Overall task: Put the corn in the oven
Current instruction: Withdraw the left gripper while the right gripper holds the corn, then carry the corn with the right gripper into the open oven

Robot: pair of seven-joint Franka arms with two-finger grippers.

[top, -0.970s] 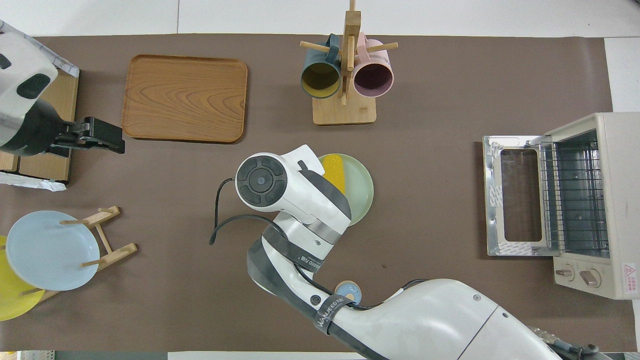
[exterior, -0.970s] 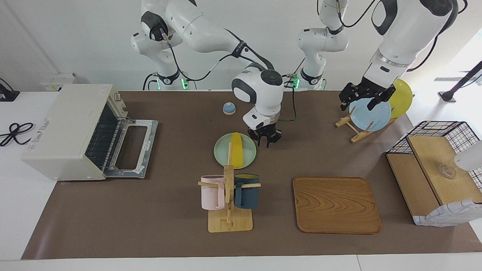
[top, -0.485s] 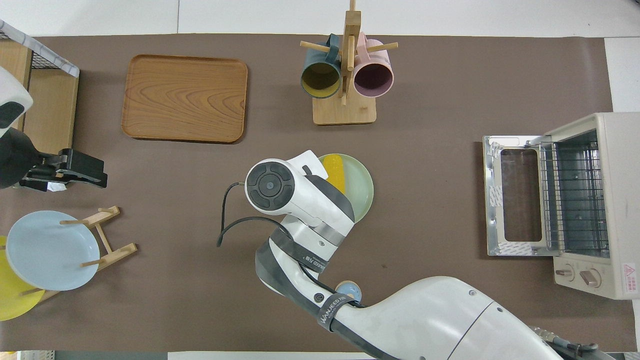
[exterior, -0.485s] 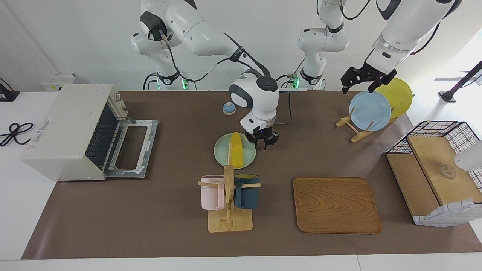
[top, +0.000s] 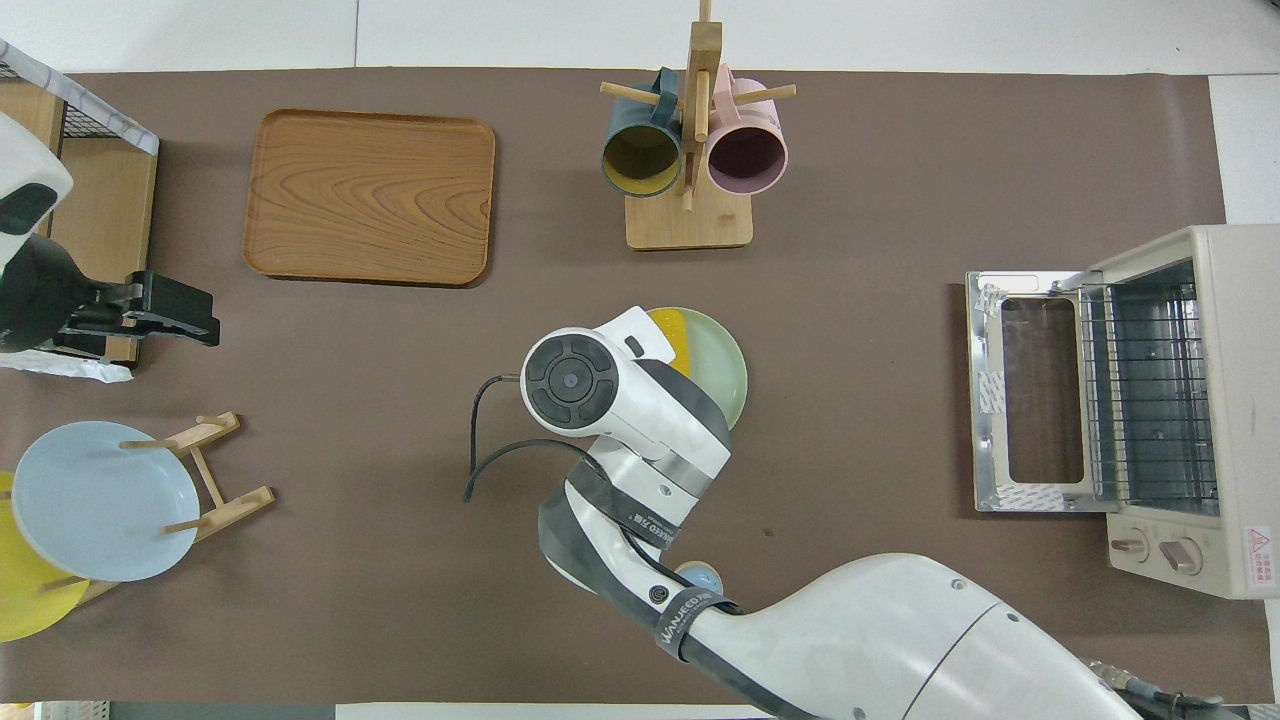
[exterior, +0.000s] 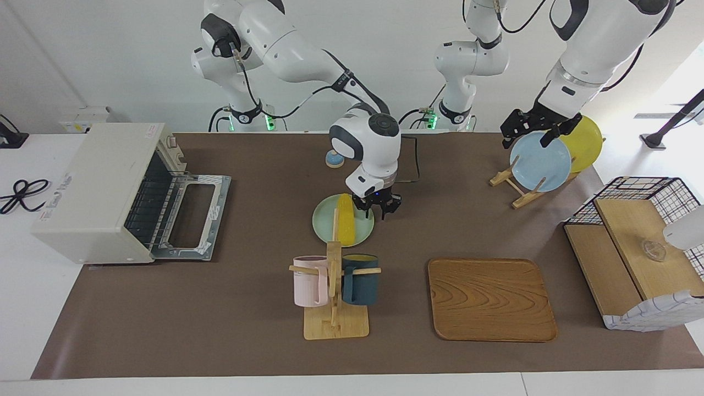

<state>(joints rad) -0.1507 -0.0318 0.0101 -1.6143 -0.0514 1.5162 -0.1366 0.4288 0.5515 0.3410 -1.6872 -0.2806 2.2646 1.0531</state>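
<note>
Yellow corn [exterior: 345, 219] lay on a pale green plate [exterior: 324, 226] mid-table, just nearer the robots than the wooden mug rack [exterior: 334, 286]. Right gripper [exterior: 376, 208] hung over the plate's edge right beside the cob, fingers apart, not touching it as far as I could see. Left gripper [exterior: 532, 132] was up in the air off to the tray side of the dish stand, jaws wide and holding nothing. Cream-white oven [exterior: 104, 190] sat at the right arm's end with its door dropped open, rack bare.
</note>
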